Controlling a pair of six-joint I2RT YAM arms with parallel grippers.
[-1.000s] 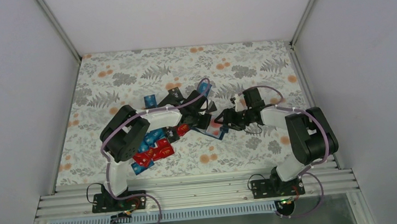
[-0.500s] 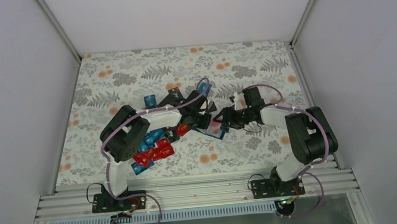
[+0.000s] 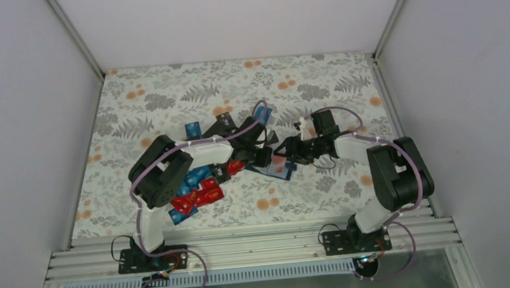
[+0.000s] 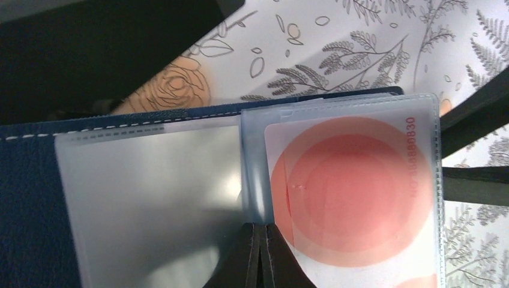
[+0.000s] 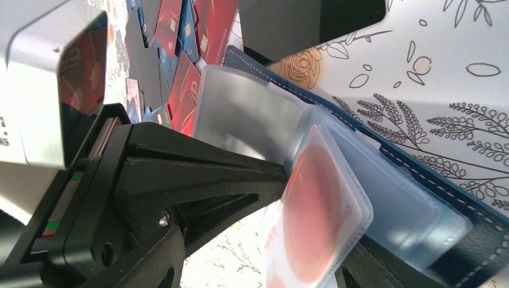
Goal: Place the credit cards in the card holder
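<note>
Closed tip to tip, the left gripper (image 3: 265, 156) sits over the middle of the table (image 3: 163, 96), on the left side of the card holder (image 3: 277, 170). In the top view I log the right gripper (image 3: 288, 151) just beside it on the holder's right, the two heads nearly touching. I note the credit cards (image 3: 197, 190) heaped under the left forearm, left of the holder and nearer the front edge. A black card and a blue card lie just beyond the holder, with bare cloth along the far edge and in both far corners. The right elbow stands at the right edge, and the left elbow has room towards the left edge.

Left wrist view: the closed tips meet at the seam between two clear sleeves (image 4: 150, 192). I cannot tell whether any film is pinched. The right-hand sleeve holds a white card with a red disc (image 4: 351, 186). The right gripper's fingers (image 4: 477, 183) stand apart, both tips at that sleeve's outer edge.

Right wrist view: the holder lies open with its sleeves lifted off the navy cover. The carded sleeve stands between the parted right jaws, and I cannot make out whether they touch it.
</note>
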